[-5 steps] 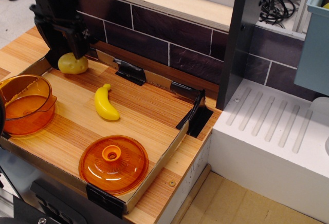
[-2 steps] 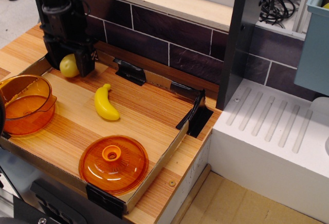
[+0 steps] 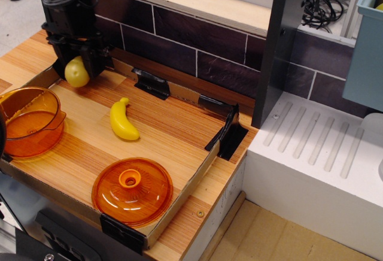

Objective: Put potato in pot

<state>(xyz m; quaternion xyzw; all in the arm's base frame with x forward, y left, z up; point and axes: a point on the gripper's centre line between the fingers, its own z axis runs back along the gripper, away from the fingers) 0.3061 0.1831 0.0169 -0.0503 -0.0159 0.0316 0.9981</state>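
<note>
The pale-yellow potato (image 3: pixel 76 72) is held in my black gripper (image 3: pixel 79 69) at the far left of the wooden tray, still resting on the board. The jaws are shut on it, one finger (image 3: pixel 96 62) on its right side. The translucent orange pot (image 3: pixel 27 121) stands at the left edge of the tray, in front of and to the left of the gripper, open and with nothing in it.
A yellow banana (image 3: pixel 122 120) lies mid-tray. The orange domed lid (image 3: pixel 131 191) with a knob lies at the tray's front. The tray rim (image 3: pixel 197 171) has black corner brackets. A dark tiled wall is behind, and a white drainer (image 3: pixel 317 147) is to the right.
My gripper came down over the potato and shut on it. The other things have not moved.
</note>
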